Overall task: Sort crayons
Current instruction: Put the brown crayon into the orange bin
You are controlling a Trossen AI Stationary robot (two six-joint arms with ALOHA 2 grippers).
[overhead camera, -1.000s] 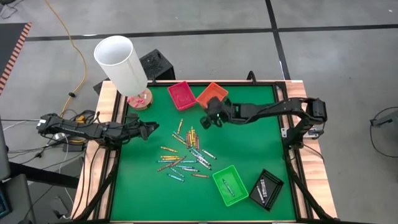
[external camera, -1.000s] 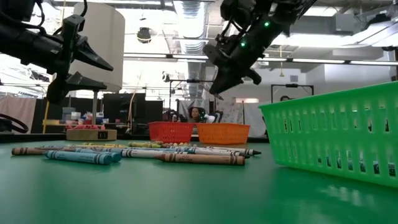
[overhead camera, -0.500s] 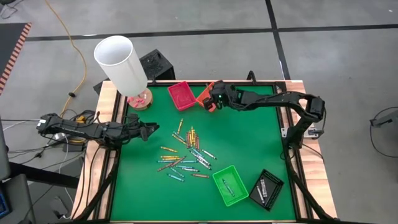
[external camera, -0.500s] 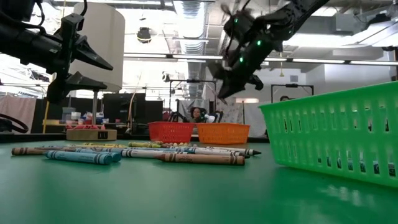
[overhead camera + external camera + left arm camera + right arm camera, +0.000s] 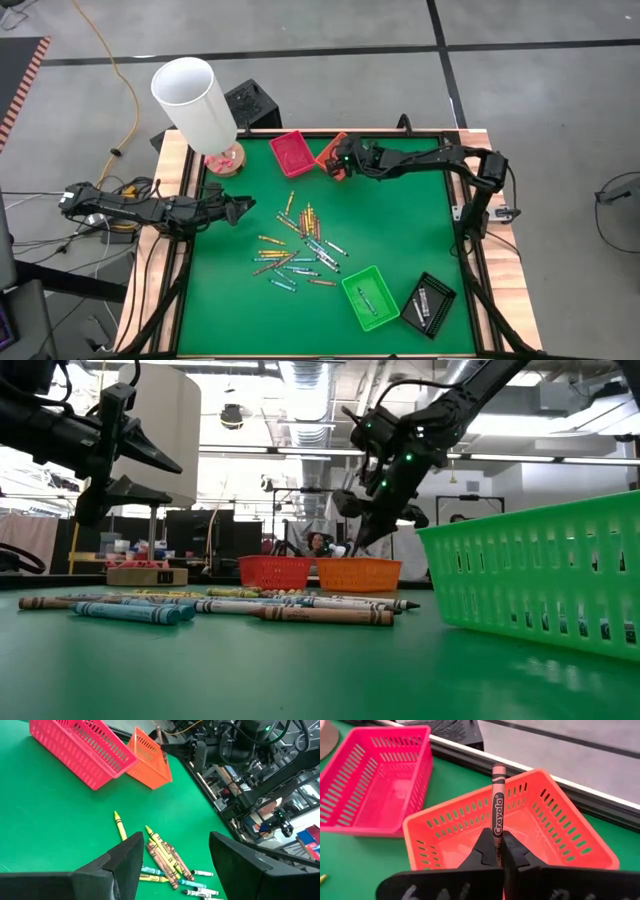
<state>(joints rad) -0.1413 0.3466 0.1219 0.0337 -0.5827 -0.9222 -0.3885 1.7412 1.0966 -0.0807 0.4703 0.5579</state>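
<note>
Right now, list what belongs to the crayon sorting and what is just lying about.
Belongs to the job:
crayon pinched in the right gripper, over the orange tray
loose crayons on the mat
pink tray, green tray, black tray

Just lying about:
white cylinder
yellow cable

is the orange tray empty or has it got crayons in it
Empty as far as shown: the orange tray's mesh floor is bare; one crayon stays pinched above it by the right gripper.

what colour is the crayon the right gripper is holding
Red-brown wrap with black Crayola lettering: the crayon stands pinched in the right gripper over the orange tray. Right wrist view shows it best.
</note>
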